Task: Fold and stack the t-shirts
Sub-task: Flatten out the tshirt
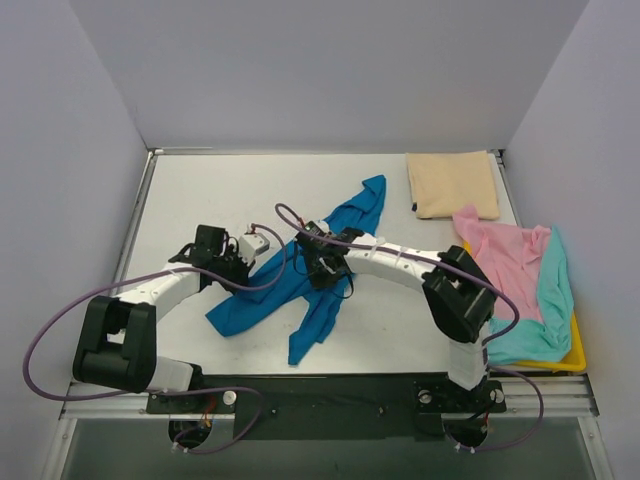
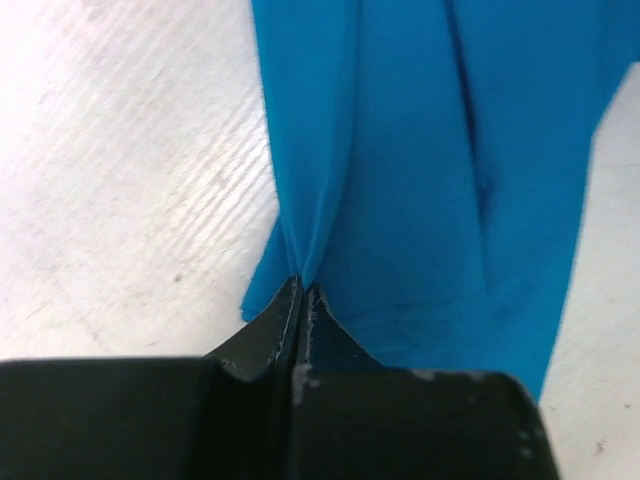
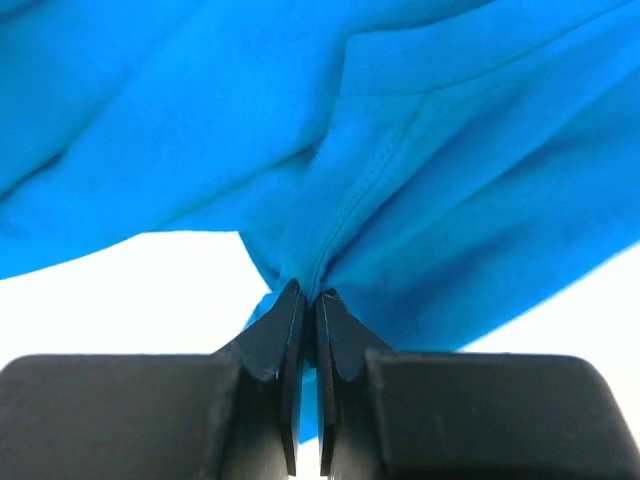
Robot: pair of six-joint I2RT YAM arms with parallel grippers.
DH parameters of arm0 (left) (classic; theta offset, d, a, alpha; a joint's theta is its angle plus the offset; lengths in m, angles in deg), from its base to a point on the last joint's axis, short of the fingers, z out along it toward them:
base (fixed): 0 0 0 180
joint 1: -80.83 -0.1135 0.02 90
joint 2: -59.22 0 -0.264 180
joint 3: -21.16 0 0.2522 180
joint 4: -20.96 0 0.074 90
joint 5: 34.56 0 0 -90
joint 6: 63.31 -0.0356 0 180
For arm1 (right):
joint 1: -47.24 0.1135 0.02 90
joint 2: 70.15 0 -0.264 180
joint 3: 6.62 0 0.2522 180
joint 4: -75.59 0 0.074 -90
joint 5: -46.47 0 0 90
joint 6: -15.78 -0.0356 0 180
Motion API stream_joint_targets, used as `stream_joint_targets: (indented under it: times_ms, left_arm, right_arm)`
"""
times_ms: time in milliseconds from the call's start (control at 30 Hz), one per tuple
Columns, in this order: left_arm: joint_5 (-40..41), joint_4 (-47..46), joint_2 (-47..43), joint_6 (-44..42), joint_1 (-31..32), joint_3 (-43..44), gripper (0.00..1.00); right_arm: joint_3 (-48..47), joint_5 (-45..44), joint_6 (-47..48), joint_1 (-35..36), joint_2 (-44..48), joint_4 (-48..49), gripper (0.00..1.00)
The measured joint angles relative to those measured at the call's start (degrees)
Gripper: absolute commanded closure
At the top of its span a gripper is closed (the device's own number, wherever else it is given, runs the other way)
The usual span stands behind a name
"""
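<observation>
The top external camera looks down from above and behind the arm bases, covering the whole white desk. Each wrist camera sits close behind the left gripper or right gripper, facing along its fingers. All views share the bright blue cloth t-shirt.

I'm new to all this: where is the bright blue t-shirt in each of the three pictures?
Top external: the bright blue cloth t-shirt lies crumpled in the middle of the table.
Left wrist: the t-shirt fills the upper right.
Right wrist: the t-shirt fills the upper half.
Shared landmark: the white tabletop beneath it, seen at left and lower left.
</observation>
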Motion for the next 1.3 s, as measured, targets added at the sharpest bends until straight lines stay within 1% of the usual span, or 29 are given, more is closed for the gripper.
stream_joint_targets:
  times_ms: [133,200,300,400,433,467,533,633,700,867,1067,1167,1300]
  left_arm:
    - [7.1,0.3,0.0,0.5,0.1,0.9,1.0]
    - [11.7,1.9,0.0,0.6,-0.1,3.6,1.0]
    - [17.0,5.5,0.0,0.1,-0.9,11.3,1.0]
    - [22.4,9.7,-0.1,-0.3,-2.5,23.1,1.0]
    - [25.5,10.2,-0.4,-0.7,-3.3,28.9,1.0]
    - [26.2,10.1,-0.5,-0.7,-3.5,30.0,1.0]
    - [28.6,12.0,-1.6,-1.1,-5.5,35.5,1.0]
    - [31.4,16.1,-2.9,-1.6,-10.0,43.6,1.0]
    - [33.4,18.5,-3.9,-2.3,-12.2,48.4,1.0]
    - [35.8,23.5,-7.4,-4.0,-14.2,58.6,1.0]
    - [37.6,24.7,-8.5,-5.6,-15.7,67.1,1.0]
    - [37.1,24.1,-7.1,-5.6,-15.9,69.1,1.0]
    - [33.5,22.6,-3.1,-5.3,-15.8,67.3,1.0]
  right_arm:
    - [0.5,-0.1,0.0,-1.7,8.3,-0.8,1.0]
    - [0.5,0.5,0.2,-3.8,14.1,-0.9,1.0]
    - [0.5,1.3,1.1,-8.2,23.2,-1.3,1.0]
    - [0.7,1.5,2.6,-12.4,31.1,-3.0,1.0]
    - [0.7,1.7,3.6,-14.4,35.6,-4.1,1.0]
    - [0.7,1.7,4.0,-15.0,37.0,-4.4,1.0]
    - [0.5,3.4,5.6,-17.6,42.1,-5.4,1.0]
    - [-2.1,6.0,7.8,-21.2,47.4,-7.3,1.0]
    - [-5.6,7.5,9.7,-22.9,49.1,-8.2,1.0]
    - [-13.6,11.0,14.6,-23.3,51.1,-9.0,1.0]
    - [-16.5,13.3,17.3,-23.3,53.4,-9.7,1.0]
    - [-16.3,14.3,17.6,-23.3,53.8,-10.0,1.0]
    - [-14.0,14.7,17.6,-23.3,52.9,-9.9,1.0]
